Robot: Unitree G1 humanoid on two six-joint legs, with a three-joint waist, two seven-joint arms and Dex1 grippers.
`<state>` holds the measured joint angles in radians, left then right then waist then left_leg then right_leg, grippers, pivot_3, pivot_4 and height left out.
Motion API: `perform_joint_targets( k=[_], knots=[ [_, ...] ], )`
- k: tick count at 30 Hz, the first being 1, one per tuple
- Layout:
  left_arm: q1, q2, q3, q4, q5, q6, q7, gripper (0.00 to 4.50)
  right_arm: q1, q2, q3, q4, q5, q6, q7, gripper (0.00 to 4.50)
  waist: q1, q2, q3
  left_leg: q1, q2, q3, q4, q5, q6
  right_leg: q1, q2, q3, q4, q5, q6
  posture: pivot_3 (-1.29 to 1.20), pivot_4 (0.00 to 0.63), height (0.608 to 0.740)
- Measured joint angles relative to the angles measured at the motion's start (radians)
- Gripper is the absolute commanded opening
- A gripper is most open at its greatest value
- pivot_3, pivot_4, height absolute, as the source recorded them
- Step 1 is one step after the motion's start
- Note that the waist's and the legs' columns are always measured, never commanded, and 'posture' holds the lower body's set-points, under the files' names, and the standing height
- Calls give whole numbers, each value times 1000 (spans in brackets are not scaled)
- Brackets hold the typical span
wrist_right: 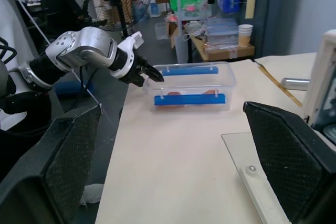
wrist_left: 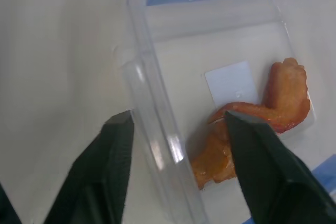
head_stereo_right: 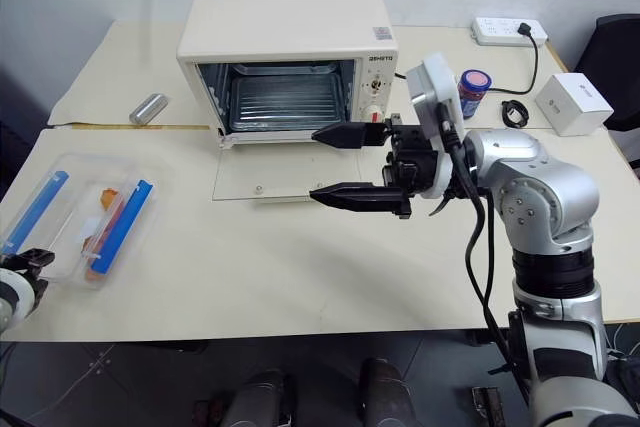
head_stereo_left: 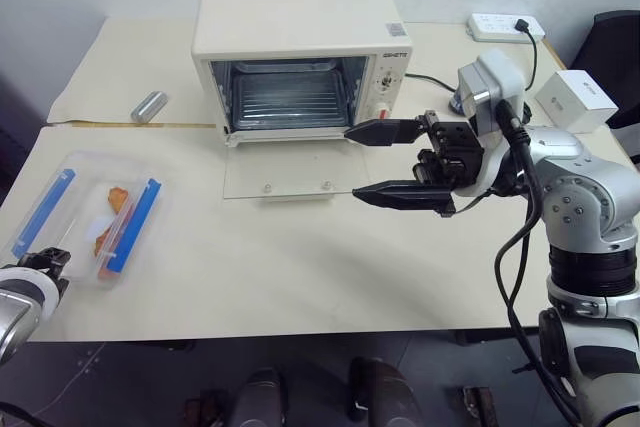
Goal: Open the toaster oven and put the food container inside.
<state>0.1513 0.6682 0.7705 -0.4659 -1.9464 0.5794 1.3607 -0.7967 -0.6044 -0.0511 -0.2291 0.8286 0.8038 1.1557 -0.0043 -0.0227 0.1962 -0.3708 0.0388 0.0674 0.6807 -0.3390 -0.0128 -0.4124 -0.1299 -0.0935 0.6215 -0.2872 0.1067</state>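
The cream-white toaster oven [head_stereo_left: 300, 22] stands at the back of the table with its glass door [head_stereo_left: 290, 172] dropped flat and the wire rack showing inside. At the left of the table lies the clear food container [head_stereo_left: 90, 212], with blue clip strips and orange food in it. My left gripper [wrist_left: 178, 116] is at the container's near end, open, one finger outside its clear wall and one over the food. My right gripper [head_stereo_left: 353, 163] hovers open and level over the door's right end, holding nothing.
A small metal cylinder [head_stereo_left: 149, 105] lies left of the oven. Behind my right arm are a power strip [head_stereo_left: 505, 25], a small white box [head_stereo_left: 577, 99] and a pink-lidded jar [head_stereo_right: 473, 87]. The table's front edge [head_stereo_left: 300, 332] runs close below the container.
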Motion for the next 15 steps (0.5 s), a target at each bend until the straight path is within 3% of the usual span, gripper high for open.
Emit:
perform_joint_targets(
  k=[6,12,15],
  knots=[
    [46,63,-18,17,-14,-29,-12,179,16,-25,0,-6,13,5,-13,4500,1,0,0,0,-1,0,0,0,0,0,0,-4,-1,0,0,0,150,740],
    [80,234,11,134,-20,100,-180,5,43,-93,-10,-6,39,34,-10,4500,2,0,0,0,-1,0,0,0,0,-1,0,-5,-1,0,0,0,150,740],
    [60,382,27,242,-21,225,-349,5,74,-120,-42,-16,65,58,-14,4500,4,0,1,-2,-1,0,0,0,0,-1,1,-8,-1,0,-1,0,150,740]
  ],
)
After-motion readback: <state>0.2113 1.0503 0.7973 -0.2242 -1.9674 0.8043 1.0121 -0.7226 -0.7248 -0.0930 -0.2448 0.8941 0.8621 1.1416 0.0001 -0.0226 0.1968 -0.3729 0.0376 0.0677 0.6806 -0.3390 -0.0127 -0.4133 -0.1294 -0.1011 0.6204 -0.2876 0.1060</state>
